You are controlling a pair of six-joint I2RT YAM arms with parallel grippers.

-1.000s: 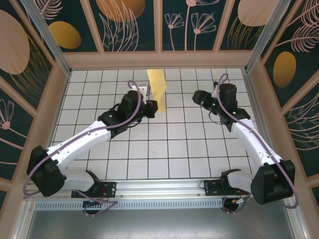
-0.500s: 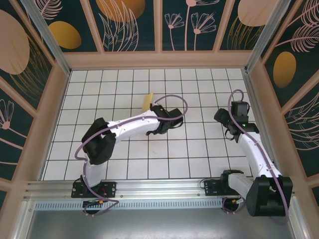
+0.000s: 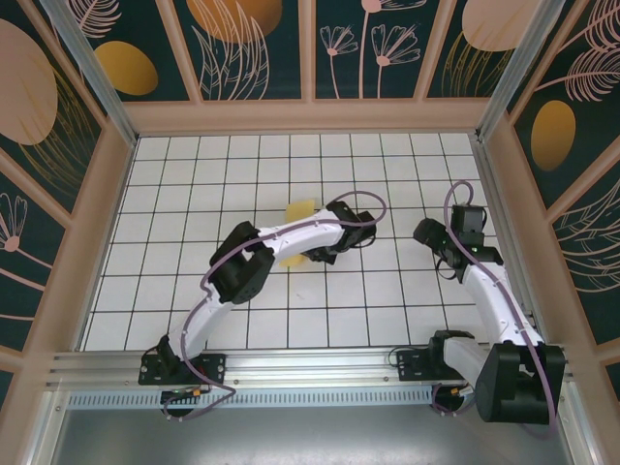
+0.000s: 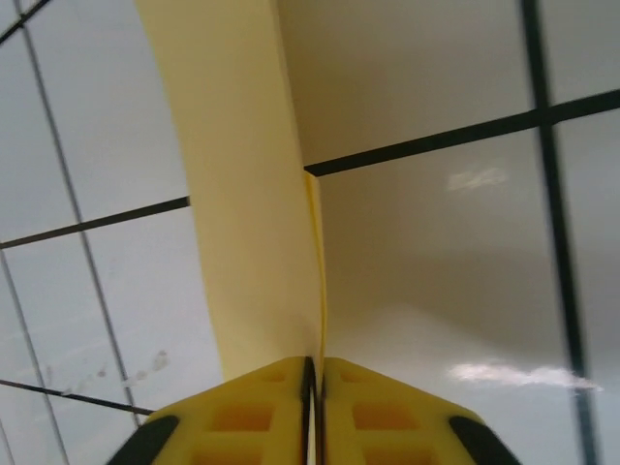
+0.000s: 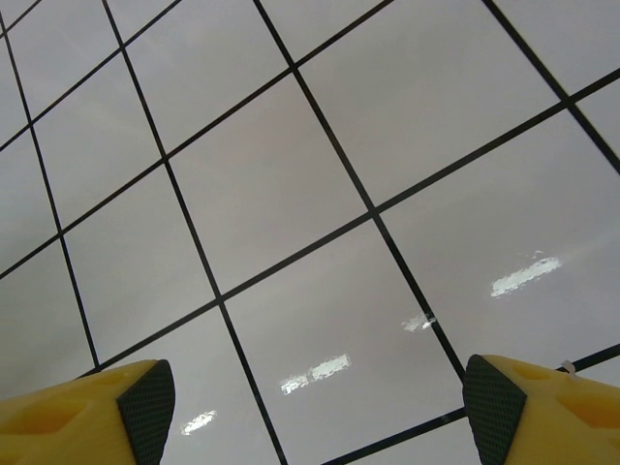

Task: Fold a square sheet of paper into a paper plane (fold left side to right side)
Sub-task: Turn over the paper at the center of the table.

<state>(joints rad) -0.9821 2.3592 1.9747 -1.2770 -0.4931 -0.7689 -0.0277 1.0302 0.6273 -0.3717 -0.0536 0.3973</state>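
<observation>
The thin yellow paper sheet [image 3: 299, 209], folded down into a narrow strip, sits around the middle of the white grid-tiled table [image 3: 184, 184], partly tucked under the left arm that curls over it. From the left wrist cam, the left gripper [image 4: 315, 366] has its yellow fingers [image 4: 242, 417] squeezed together right on the paper's creased edge, and the strip runs away from them across the tiles. The right gripper [image 5: 310, 407] is off to the right, well apart from the paper, fingers spread wide over bare tiles with nothing between them.
</observation>
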